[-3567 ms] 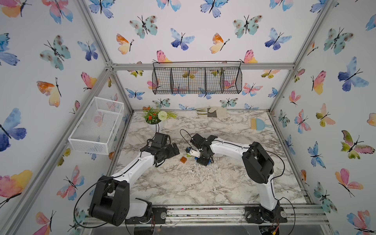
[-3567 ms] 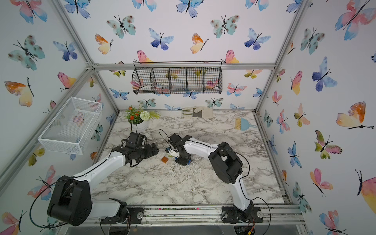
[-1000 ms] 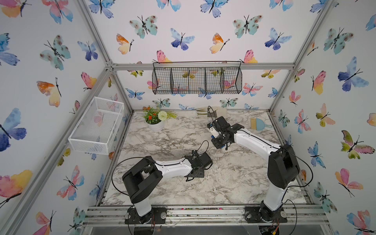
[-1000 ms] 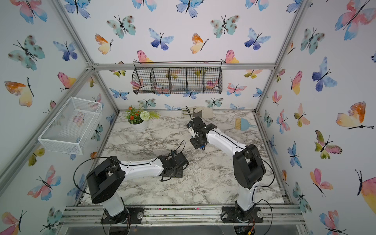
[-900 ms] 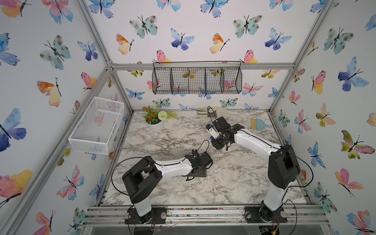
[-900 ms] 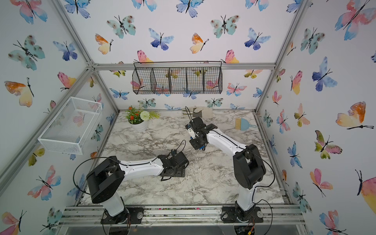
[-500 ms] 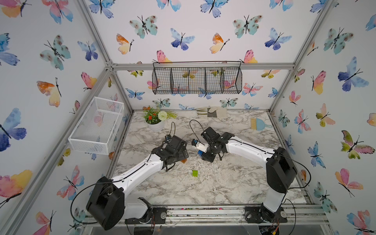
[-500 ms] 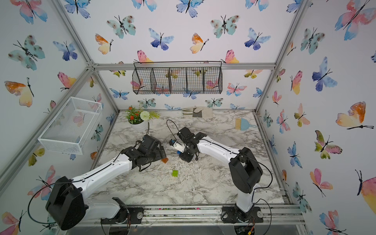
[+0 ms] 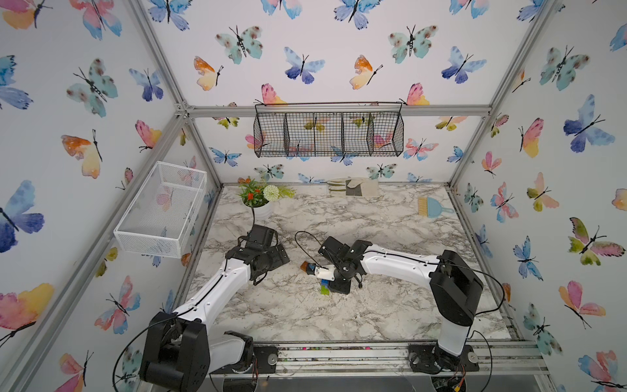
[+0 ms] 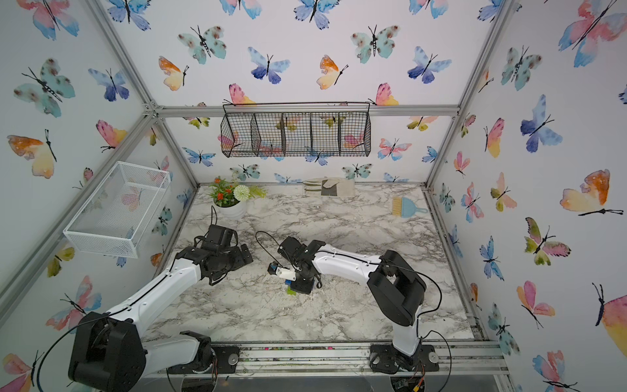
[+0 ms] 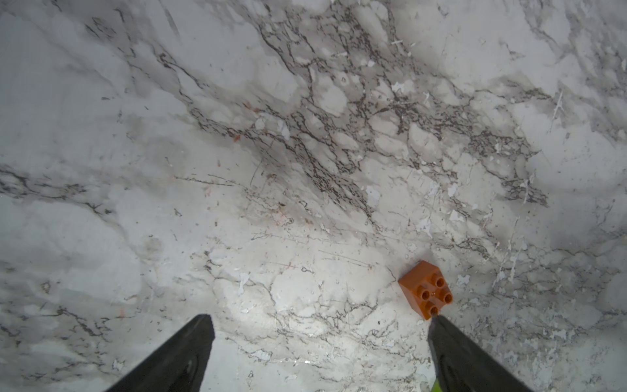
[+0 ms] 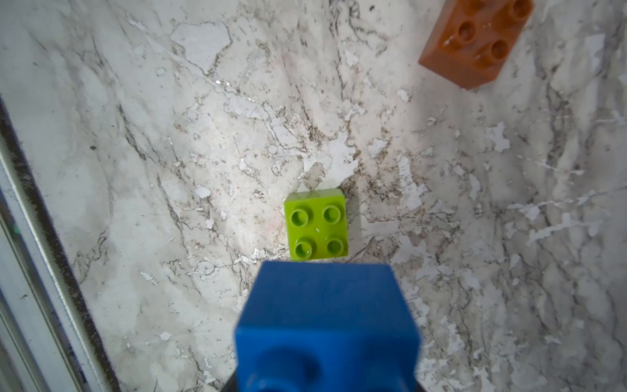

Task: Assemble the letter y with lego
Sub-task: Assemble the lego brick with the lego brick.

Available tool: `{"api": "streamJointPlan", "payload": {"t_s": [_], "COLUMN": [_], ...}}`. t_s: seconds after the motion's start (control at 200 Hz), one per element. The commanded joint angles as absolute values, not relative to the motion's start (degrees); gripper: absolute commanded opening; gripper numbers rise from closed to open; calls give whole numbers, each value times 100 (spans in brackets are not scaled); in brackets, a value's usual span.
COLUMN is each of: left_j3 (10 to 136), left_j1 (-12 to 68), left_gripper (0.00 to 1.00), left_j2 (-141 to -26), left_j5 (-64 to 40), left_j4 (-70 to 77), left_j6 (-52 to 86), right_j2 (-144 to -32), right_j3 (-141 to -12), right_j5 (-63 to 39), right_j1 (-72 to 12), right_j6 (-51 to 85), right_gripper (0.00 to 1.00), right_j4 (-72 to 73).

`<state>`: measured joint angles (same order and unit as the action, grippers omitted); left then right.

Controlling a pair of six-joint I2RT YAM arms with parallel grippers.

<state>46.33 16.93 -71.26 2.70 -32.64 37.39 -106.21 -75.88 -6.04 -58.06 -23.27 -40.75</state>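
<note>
Marble table [image 12: 135,135]; blue brick [image 12: 325,322] clear right wrist only.

An orange brick [image 11: 425,288], a lime green brick [image 12: 316,225] and a blue brick [image 12: 325,322]; white marble-patterned table [image 9: 373,220] with grey veins; white walls [image 9: 322,44] scattered with pastel watercolour butterflies; black wire basket [image 9: 328,134]

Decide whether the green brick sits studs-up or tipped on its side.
Studs-up. The green brick lies flat on the marble table, all four studs facing up in the right wrist view.
</note>
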Motion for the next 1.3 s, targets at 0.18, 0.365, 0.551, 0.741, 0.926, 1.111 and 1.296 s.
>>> {"api": "streamJointPlan", "payload": {"t_s": [0.18, 0.365, 0.551, 0.741, 0.926, 1.111, 1.296], "left_j3": [4649, 4566, 4527, 4447, 4404, 4377, 4324], "left_j1": [1652, 1635, 1608, 1602, 1583, 1582, 1582], "left_gripper": [98, 99, 98, 98, 98, 98, 98], "left_j2": [-7369, -7392, -7418, -7435, -7433, -7427, -7435], "left_j5": [-8, -44, -65, -92, -96, -112, -165], "left_j4": [-3116, -3006, -2964, -2909, -2892, -2872, -2813], "left_j6": [3573, 3612, 3595, 3603, 3605, 3621, 3656], "right_j2": [-10893, -10875, -10836, -10991, -11149, -11252, -11254], "right_j3": [-7743, -7820, -7844, -7943, -8083, -8095, -8077], "right_j5": [-344, -173, -211, -176, -202, -168, -105], "right_j1": [-5941, -5994, -6029, -6069, -6073, -6082, -6113], "right_j6": [-2433, -2471, -2517, -2548, -2606, -2637, -2717], "right_gripper": [11, 10, 8, 9, 8, 9, 8], "right_j4": [-4263, -4228, -4200, -4214, -4304, -4385, -4438]}}
